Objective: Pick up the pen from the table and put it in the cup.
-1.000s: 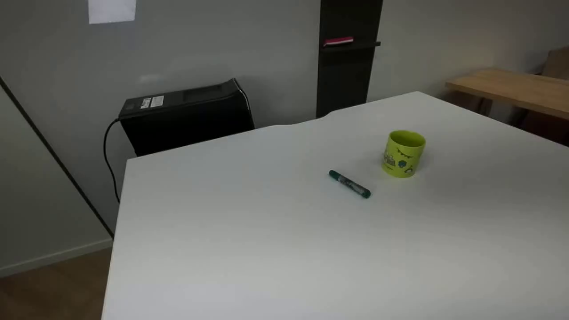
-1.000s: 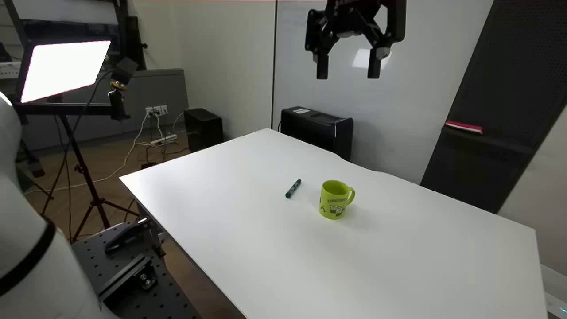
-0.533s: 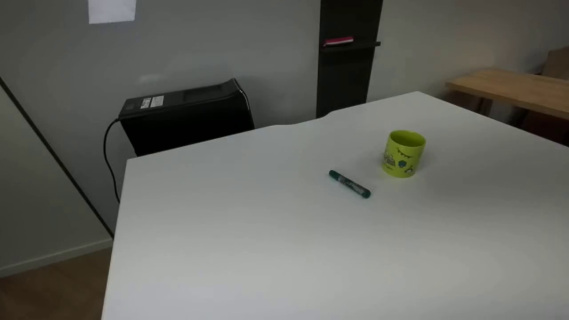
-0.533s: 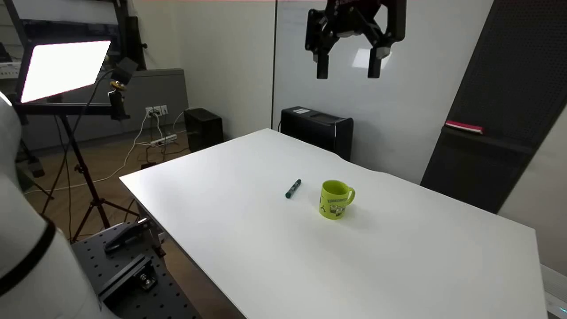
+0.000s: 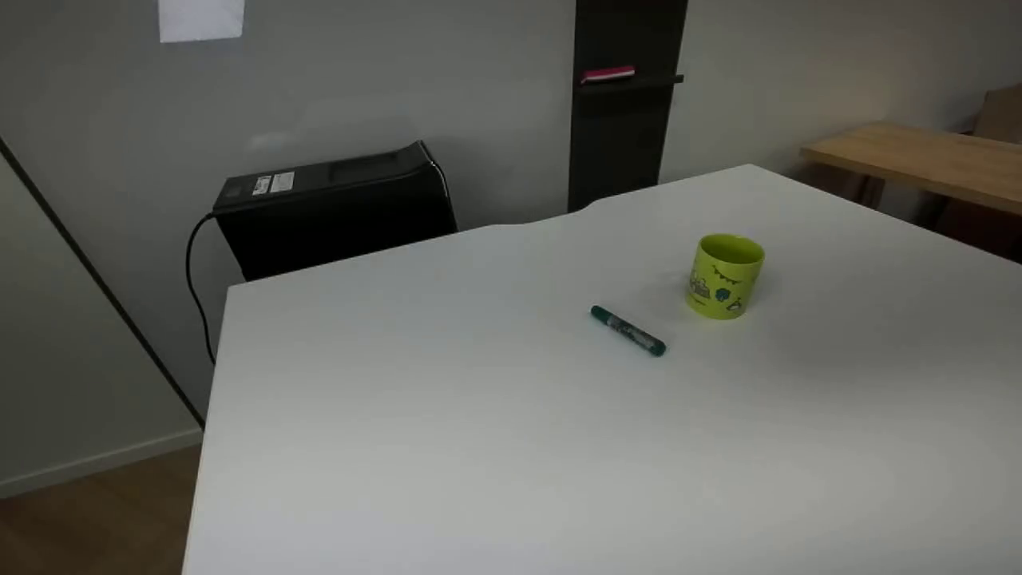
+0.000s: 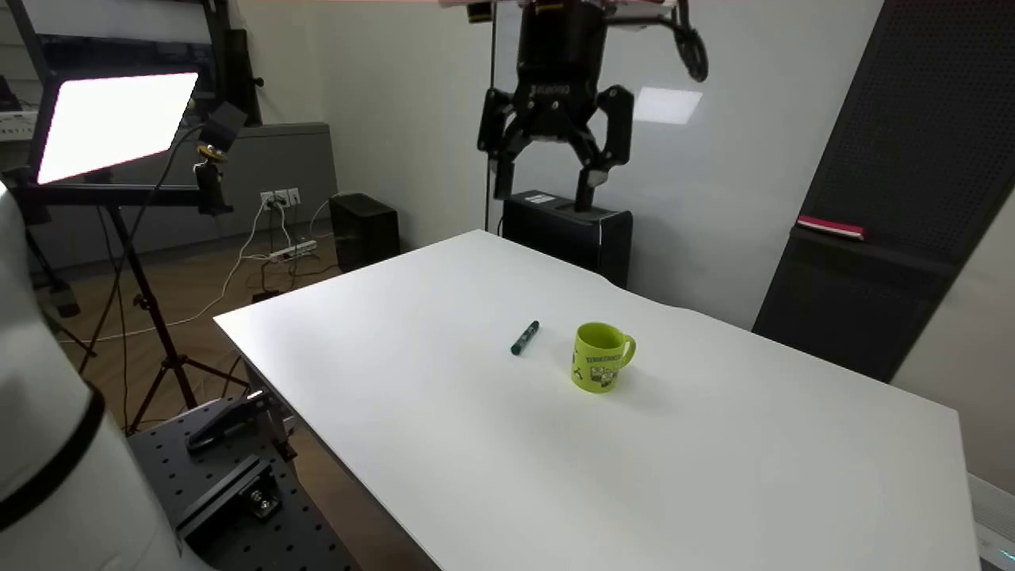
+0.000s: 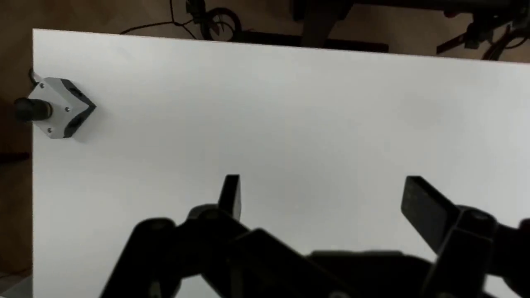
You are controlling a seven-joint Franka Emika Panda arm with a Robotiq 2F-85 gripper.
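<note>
A green marker pen (image 5: 628, 331) lies flat on the white table (image 5: 415, 415); it also shows in an exterior view (image 6: 525, 338). A lime-green cup (image 5: 722, 289) with printed drawings stands upright close beside the pen. The cup also shows in an exterior view (image 6: 595, 371), with its handle pointing away from the pen. My gripper (image 6: 543, 201) hangs high above the table, its jaws wide apart and nothing between them. In the wrist view the gripper (image 7: 323, 186) is open over bare table, and neither pen nor cup shows there. In an exterior view the gripper is out of frame.
A grey box with a black knob (image 7: 58, 109) sits at the table edge in the wrist view. A black machine (image 6: 567, 230) stands behind the table's far edge. A lit panel on a tripod (image 6: 119, 127) stands beyond the table.
My gripper has come down and moved left in an exterior view, and more of its body shows. It stays open. The pen and the cup have not moved.
</note>
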